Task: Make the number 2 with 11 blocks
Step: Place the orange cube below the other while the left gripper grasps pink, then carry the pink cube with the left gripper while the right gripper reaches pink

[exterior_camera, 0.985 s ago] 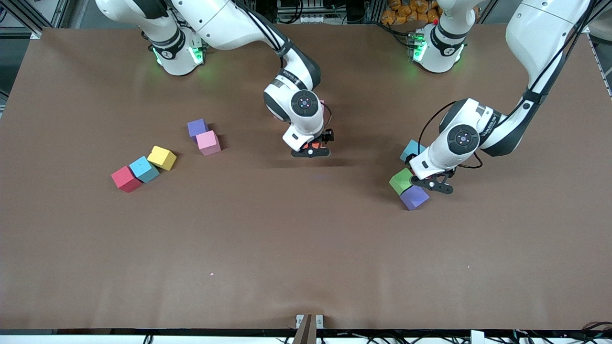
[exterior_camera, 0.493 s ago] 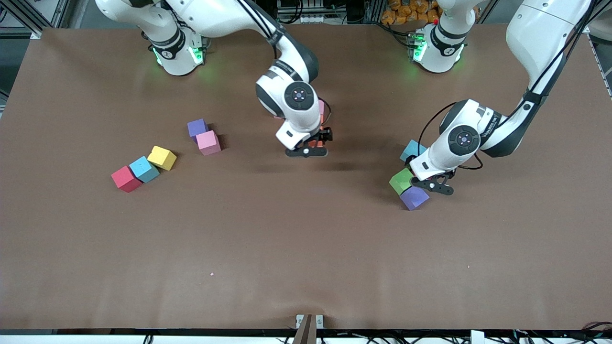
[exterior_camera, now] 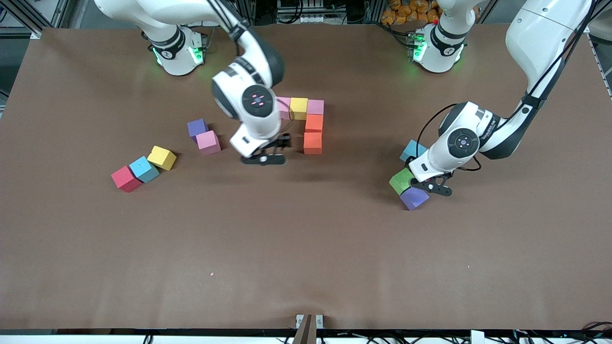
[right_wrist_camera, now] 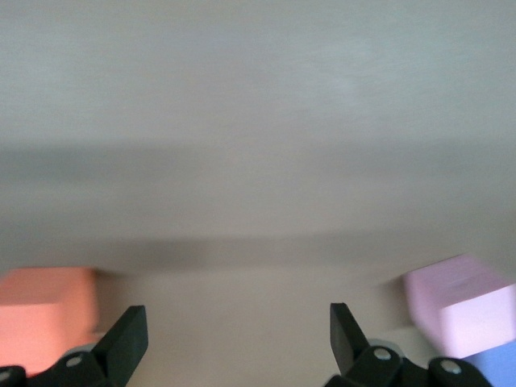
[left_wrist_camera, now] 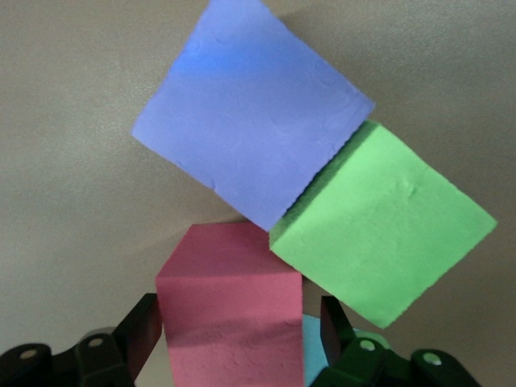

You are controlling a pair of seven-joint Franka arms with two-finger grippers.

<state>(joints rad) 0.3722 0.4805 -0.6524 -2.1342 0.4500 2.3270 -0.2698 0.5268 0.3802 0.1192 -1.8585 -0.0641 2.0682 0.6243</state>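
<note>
Table: brown matte top (exterior_camera: pixel 306 248). I read it as a clock in the front view, twelve toward my bases.
The number 2: begun near twelve of centre. The top bar runs pink block (exterior_camera: pixel 284 107), yellow block (exterior_camera: pixel 299 108), second pink block (exterior_camera: pixel 315 106), with two orange blocks (exterior_camera: pixel 314 123) going down toward six. Five are placed by my count, so the middle bar comes next.
Left gripper (exterior_camera: pixel 432 185): low at three o'clock of the table, jaws astride a red block (left_wrist_camera: pixel 230 306). One pad sits at its face, with a gap at the other, so nothing is gripped yet.
Neighbours: green cube (left_wrist_camera: pixel 379 226) and purple block (left_wrist_camera: pixel 250 121) touch each other and crowd the red one's top corner. A light blue block (exterior_camera: pixel 411 150) sits at eleven of my left gripper.
Doing it well: centre on the red block, squeeze the foam lightly on flat faces and lift straight up, since a tilt would probably drag green or purple along.
Right gripper (exterior_camera: pixel 263 159): jaws wide and empty, over bare table at nine of the lower orange block.
Spare blocks: a purple-and-pink pair (exterior_camera: pixel 208 142) at nine of the digit, then a yellow, blue and red row (exterior_camera: pixel 144 169) at eight.
Hidden: the front view hides the red block under my left wrist. The sliver of blue beside it in the left wrist view is cut off, and I cannot tell whether the two touch.
</note>
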